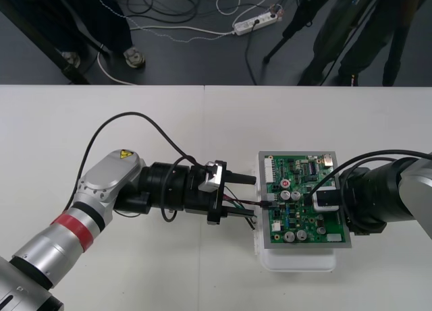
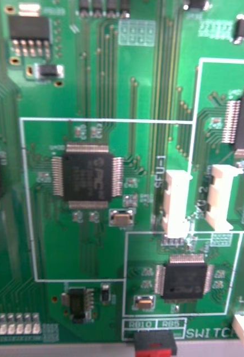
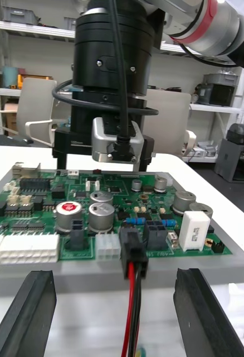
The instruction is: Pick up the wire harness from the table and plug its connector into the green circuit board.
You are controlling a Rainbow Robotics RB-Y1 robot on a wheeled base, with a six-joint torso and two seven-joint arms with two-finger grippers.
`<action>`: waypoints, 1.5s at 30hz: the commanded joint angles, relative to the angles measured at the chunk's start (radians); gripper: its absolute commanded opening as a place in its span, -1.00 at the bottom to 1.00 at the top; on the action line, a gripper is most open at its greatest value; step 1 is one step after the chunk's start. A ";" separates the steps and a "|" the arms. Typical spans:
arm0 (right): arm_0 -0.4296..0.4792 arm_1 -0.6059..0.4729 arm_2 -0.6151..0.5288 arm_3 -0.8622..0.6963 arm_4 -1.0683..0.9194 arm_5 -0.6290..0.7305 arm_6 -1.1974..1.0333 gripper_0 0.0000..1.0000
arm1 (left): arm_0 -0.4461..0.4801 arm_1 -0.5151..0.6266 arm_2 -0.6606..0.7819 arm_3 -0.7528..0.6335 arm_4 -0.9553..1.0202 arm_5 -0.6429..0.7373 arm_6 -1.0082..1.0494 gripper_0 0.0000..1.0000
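At the board's (image 1: pixel 307 223) left edge, the harness (image 3: pixel 134 312) plug (image 3: pixel 132 254) is seated in the board. Its wires are flanked, untouched, by the left gripper's (image 1: pixel 251 200) 2 spread fingers (image 3: pixel 30 312). The right gripper (image 1: pixel 324 200) is held at the board's right edge; it is open.

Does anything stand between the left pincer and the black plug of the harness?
Nothing visible does. The black plug sits at the green board's near edge, straight ahead between the left pincer's open fingers. The right pincer stands beyond it, at the board's far edge.
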 commanded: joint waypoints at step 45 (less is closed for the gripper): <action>0.007 -0.210 -0.457 0.204 -0.849 -0.003 0.212 1.00 | -0.061 0.736 0.079 -0.120 0.179 -0.133 0.024 1.00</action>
